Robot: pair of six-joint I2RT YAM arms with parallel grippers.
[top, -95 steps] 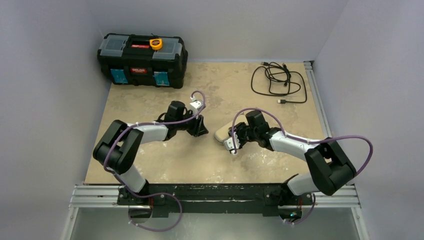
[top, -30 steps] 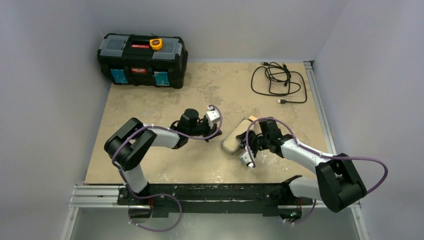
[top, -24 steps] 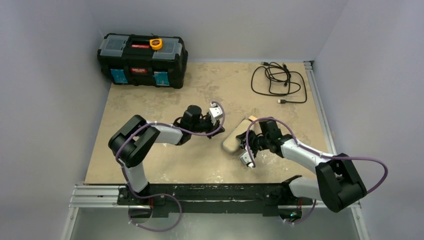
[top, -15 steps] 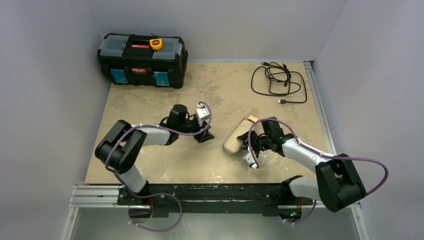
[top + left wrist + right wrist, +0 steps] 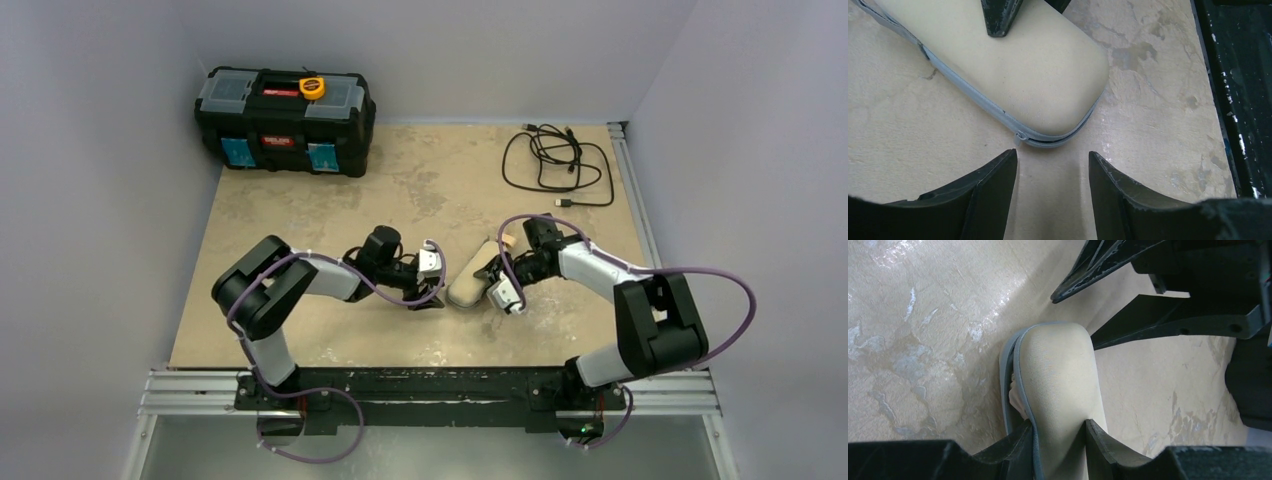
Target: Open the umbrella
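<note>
A pale beige zipped sleeve [image 5: 464,290] with a grey zipper lies mid-table. The umbrella is almost hidden inside it. Its wooden knob [image 5: 507,240] shows at the far end, and a bit of crinkly pale fabric [image 5: 1017,399] shows in the zipper gap. My right gripper [image 5: 492,274] is shut on the sleeve [image 5: 1060,370], pinching it across its width [image 5: 1058,427]. My left gripper [image 5: 428,298] is open and empty on the table just short of the sleeve's rounded near end [image 5: 1013,65]. The zipper pull [image 5: 1019,137] sits right by the left fingertip, with the gripper's gap [image 5: 1053,157] beside it.
A black toolbox [image 5: 285,105] with a yellow tape measure [image 5: 312,86] on top stands at the back left. A coiled black cable [image 5: 555,160] lies at the back right. The black rail [image 5: 1238,100] runs along the table's near edge. Walls close in on three sides.
My left gripper swung back left, then came right and nearer, up to the sleeve's near end. My right arm has shifted farther back, its gripper still on the sleeve.
</note>
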